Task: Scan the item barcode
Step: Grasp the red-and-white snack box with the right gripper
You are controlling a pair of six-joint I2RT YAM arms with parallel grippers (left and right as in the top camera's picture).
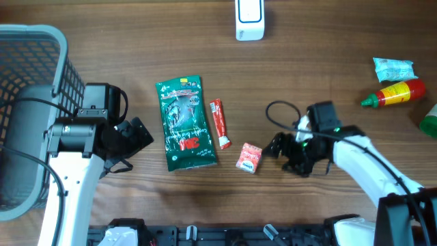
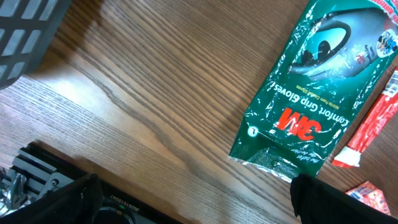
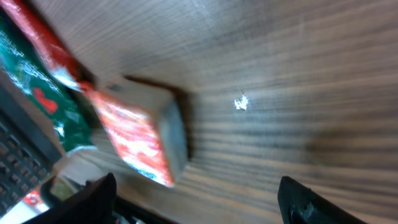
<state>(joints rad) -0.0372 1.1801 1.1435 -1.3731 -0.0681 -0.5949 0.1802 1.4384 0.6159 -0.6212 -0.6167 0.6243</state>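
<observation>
The right hand [image 1: 281,156], fingers spread and empty, hovers above the table [image 1: 328,82] with the small red box [image 1: 249,158] just ahead of it, likely a light, stiff carton best pinched across its narrow sides.

Far left, a grey plastic basket [image 1: 68,68] sits on the wooden table [image 1: 328,61]. Over on the far right, a red and yellow bottle [image 1: 398,93] lies on its side, green cap pointing left, a crinkly pale blue packet [image 1: 394,68] just beside it. Nearby, a green object [image 1: 430,120] is cut off by the edge.
</observation>
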